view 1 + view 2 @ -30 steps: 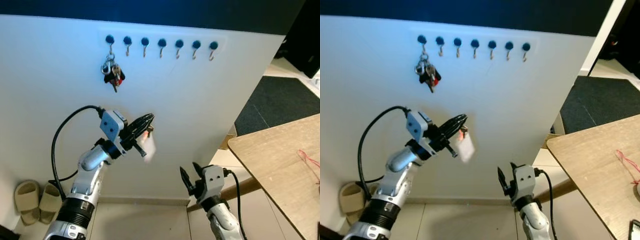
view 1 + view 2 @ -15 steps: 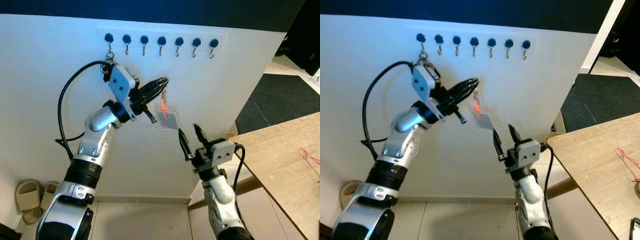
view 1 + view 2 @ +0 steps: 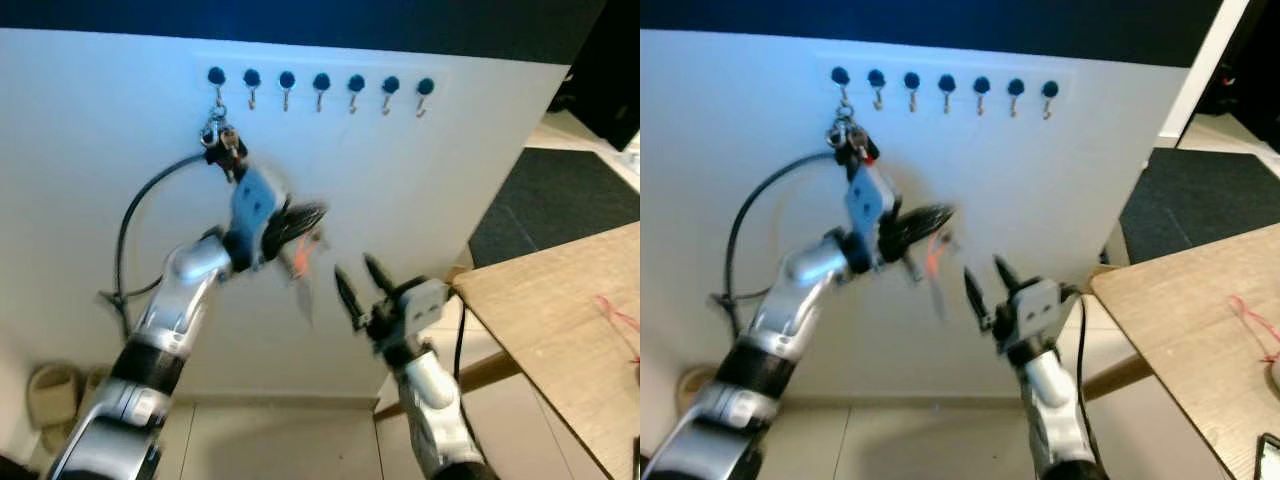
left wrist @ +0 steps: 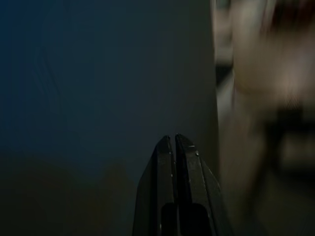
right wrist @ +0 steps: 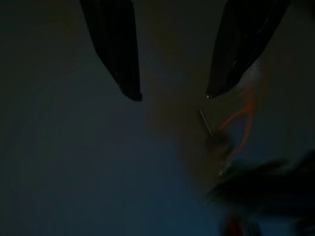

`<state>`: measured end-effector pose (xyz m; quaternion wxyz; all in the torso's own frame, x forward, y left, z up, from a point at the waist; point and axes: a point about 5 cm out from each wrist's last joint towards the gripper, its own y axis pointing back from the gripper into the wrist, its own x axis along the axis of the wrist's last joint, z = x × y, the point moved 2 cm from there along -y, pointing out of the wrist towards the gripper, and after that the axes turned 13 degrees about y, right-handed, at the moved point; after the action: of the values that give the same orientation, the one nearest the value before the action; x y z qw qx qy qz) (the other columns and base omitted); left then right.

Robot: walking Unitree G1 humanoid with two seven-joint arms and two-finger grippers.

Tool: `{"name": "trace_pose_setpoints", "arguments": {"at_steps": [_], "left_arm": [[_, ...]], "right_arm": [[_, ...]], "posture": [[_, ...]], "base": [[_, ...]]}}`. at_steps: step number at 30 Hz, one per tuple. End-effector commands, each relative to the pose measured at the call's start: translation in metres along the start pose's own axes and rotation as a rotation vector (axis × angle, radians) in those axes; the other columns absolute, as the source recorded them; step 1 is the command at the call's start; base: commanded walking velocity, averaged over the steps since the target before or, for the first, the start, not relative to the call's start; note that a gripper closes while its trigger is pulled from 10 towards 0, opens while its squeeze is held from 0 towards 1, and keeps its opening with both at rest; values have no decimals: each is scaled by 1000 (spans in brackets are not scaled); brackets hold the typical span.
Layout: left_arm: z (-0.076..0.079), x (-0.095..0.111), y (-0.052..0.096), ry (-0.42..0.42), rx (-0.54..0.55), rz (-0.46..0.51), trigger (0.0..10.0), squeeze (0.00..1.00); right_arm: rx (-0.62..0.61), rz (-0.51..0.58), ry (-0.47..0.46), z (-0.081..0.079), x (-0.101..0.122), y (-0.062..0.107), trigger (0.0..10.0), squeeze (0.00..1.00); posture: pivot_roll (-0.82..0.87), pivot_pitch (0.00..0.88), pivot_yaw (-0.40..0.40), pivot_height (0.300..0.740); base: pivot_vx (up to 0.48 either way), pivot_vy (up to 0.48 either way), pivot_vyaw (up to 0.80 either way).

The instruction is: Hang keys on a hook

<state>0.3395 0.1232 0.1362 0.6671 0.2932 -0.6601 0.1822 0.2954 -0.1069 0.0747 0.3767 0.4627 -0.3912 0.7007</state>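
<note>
A row of several blue-knobbed hooks (image 3: 320, 84) runs along the top of the white wall panel (image 3: 480, 170). One bunch of keys (image 3: 222, 143) hangs on the leftmost hook. My left gripper (image 3: 318, 212), blurred, is raised below the hooks and shut on a second key set (image 3: 302, 268), whose orange strap and pale tag dangle beneath it. In the left wrist view its fingers (image 4: 167, 147) are pressed together. My right gripper (image 3: 355, 272) stands open just right of the dangling tag, fingers pointing up. In the right wrist view the orange strap (image 5: 242, 115) lies beyond the spread fingertips (image 5: 132, 93).
A wooden table (image 3: 560, 300) juts in at the right, with a red cord on it. A dark mat (image 3: 560, 200) lies behind it. Beige slippers (image 3: 45, 395) sit on the floor at the lower left. A black cable loops from my left arm.
My left gripper rose toward the hooks with the keys, then dropped a little. The right gripper rose and moved left, close to the hanging tag.
</note>
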Motion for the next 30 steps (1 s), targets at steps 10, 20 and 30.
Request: {"name": "trace_pose_setpoints", "arguments": {"at_steps": [10, 20, 30], "left_arm": [[21, -181, 85, 476, 716, -297, 10000, 0], [72, -239, 125, 701, 973, -445, 10000, 0], [80, -244, 119, 722, 1012, -452, 10000, 0]], "right_arm": [[-111, -797, -171, -7, -120, 101, 10000, 0], [-6, -936, -165, -17, -132, 120, 10000, 0], [-22, -1000, -120, -13, -138, 132, 10000, 0]], "posture": [[61, 42, -76, 740], [57, 28, -83, 740], [54, 20, -74, 740]], "base": [[0, 0, 0], [0, 0, 0], [0, 0, 0]]}}
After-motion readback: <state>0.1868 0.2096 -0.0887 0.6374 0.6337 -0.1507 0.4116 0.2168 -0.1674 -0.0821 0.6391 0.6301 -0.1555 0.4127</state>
